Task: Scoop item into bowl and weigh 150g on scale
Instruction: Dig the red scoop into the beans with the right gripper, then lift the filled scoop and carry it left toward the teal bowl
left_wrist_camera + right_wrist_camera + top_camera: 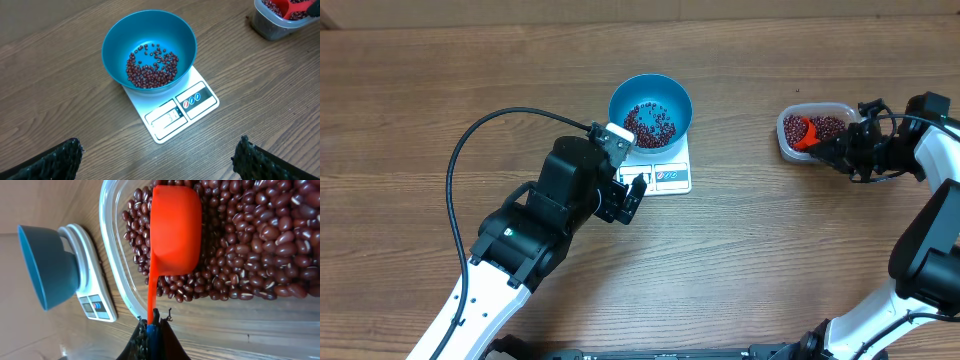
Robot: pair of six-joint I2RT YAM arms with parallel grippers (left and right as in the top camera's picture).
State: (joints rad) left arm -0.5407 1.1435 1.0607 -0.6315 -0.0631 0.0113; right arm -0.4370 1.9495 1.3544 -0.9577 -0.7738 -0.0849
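Right of the scale and well apart from it, the right gripper [150, 330] is clamped on the handle of an orange scoop [175, 230]. Just past the jaws, the scoop head lies on the beans [260, 235] in a clear tub [107, 240]. Can't tell if it carries any beans.

Just in front of the scale [175, 115], the left gripper [157, 155] hangs with jaws spread wide, holding nothing. Its dark fingertips [57, 160] sit either side of the scale's front edge, apart from it. Beyond the left jaws, the bowl [115, 45] stands upright on the scale's back half, overhanging it. A thin loose layer of beans covers part of the bowl floor.

The scale's front panel has a pale display and three small round buttons, one red and two blue. Display and markings are too small to read.
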